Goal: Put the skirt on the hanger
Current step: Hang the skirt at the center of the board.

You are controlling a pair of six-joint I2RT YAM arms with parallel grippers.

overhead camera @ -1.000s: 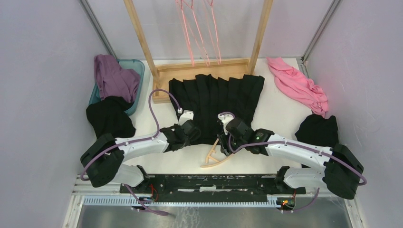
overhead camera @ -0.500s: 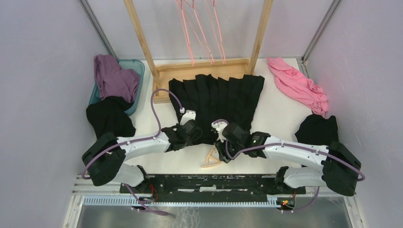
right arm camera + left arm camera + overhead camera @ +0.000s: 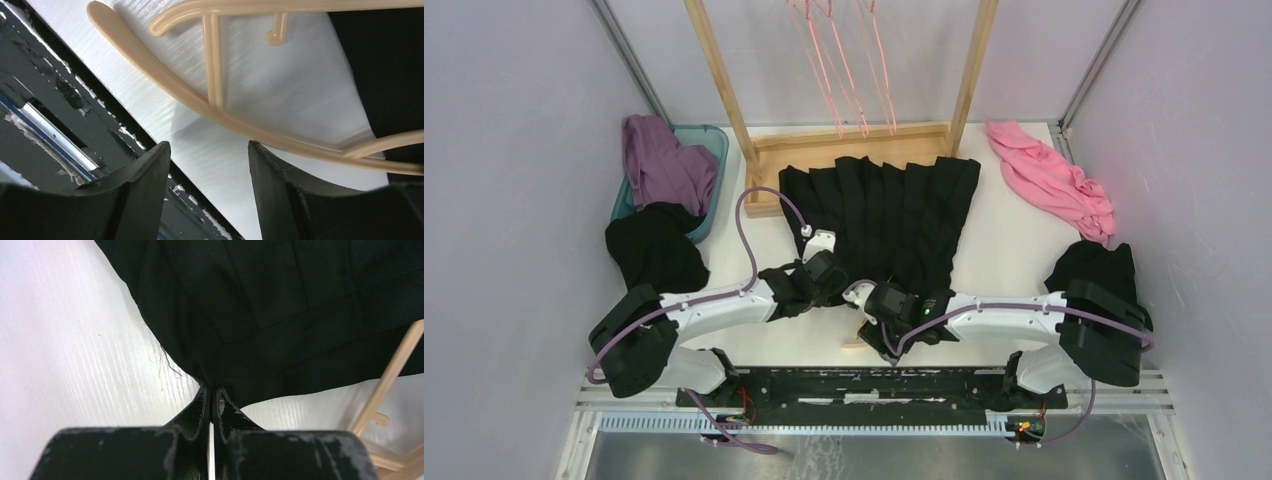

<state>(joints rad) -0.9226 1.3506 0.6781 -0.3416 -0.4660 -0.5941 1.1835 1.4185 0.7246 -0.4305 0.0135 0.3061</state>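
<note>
Right claw [image 3: 209,150] shifted left, mostly covering hanger [image 3: 212,60].

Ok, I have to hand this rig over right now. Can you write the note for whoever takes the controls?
Left gripper: shut on the waist edge of the skirt, pinching the fabric just above the table.
Right gripper: open, low over the hanger, holding nothing.
Skirt: spread flat, hem away from the arms.
Hanger: lying on the table at the skirt's near edge.
Done: skirt edge gripped.
Left: grasp the hanger and work it into the waist. The skirt is not on it yet.
</note>
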